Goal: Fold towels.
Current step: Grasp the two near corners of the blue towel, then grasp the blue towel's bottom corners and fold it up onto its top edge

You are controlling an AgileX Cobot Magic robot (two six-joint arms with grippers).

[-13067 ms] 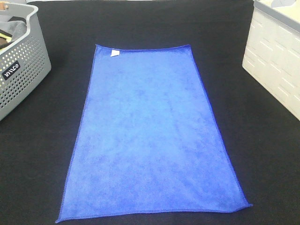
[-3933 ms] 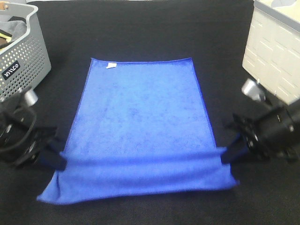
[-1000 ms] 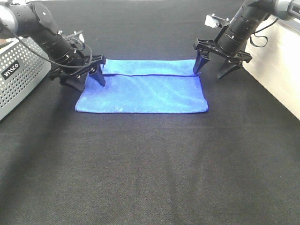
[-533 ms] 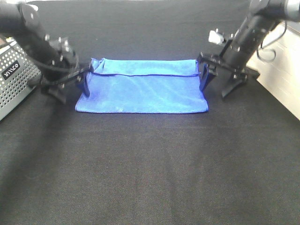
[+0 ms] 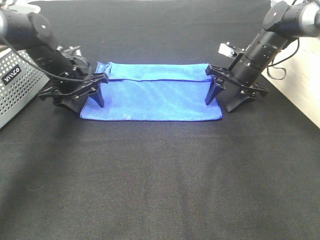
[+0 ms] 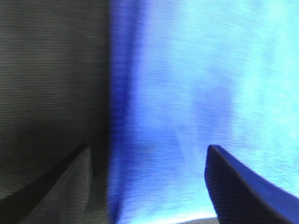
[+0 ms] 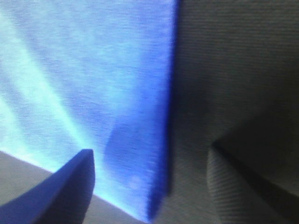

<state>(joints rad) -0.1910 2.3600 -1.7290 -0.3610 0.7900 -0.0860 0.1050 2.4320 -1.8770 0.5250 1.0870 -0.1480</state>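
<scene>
Exterior high view: black table (image 5: pixel 160 175), blue towel (image 5: pixel 155 100) lying flat at far middle, folded once, top layer edge stopping little short of far edge. Left gripper (image 5: pixel 86 101) at towel's left short edge, right gripper (image 5: pixel 223 99) at right short edge. Both spread wide, pinching nothing; each has one finger over towel, other over table. I judge: next fold starting. Next I must lower and pinch both layers together.

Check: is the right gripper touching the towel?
Cannot tell. The right wrist view shows the open right gripper straddling the towel at its edge, one finger over the cloth, but no contact or gap shows plainly in either view.
</scene>
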